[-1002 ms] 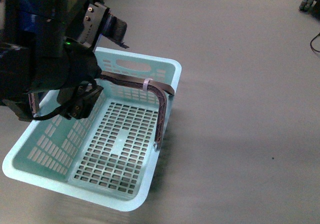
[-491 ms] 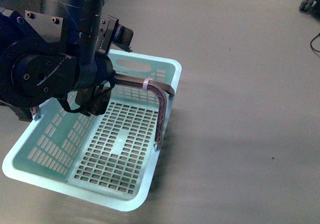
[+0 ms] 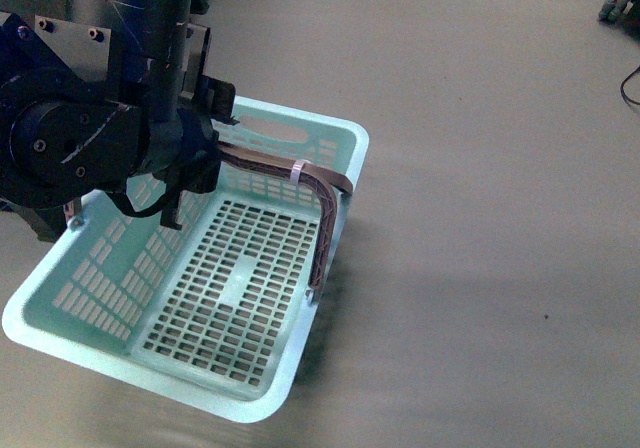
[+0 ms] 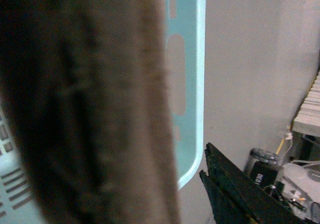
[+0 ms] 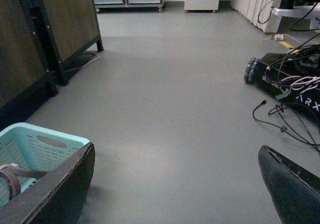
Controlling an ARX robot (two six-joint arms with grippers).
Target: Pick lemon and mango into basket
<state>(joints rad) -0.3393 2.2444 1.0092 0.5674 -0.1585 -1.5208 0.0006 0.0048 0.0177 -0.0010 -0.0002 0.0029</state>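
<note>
Rolls the left gripper (image 3: 195, 173) toward 11 o'clock since half a second ago, shifting the light blue basket (image 3: 345, 138) slightly. The basket sits at 8 o'clock in the front view, brown swing handle (image 3: 265, 161) running into that gripper; cannot tell how far its jaws part. Holds the right gripper (image 5: 176, 151) spread wide, gripping nothing.

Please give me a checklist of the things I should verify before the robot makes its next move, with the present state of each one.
1. Basket upright with its opening up: ok.
2. Basket free of fruit: ok, its slotted floor is bare.
3. Lemon and mango located: not ok, neither shows in any view.
4. Left gripper firm on the handle: cannot tell, as the arm hides it in the front view and the left wrist view is blurred.
5. Right gripper open and holding nothing: ok.
</note>
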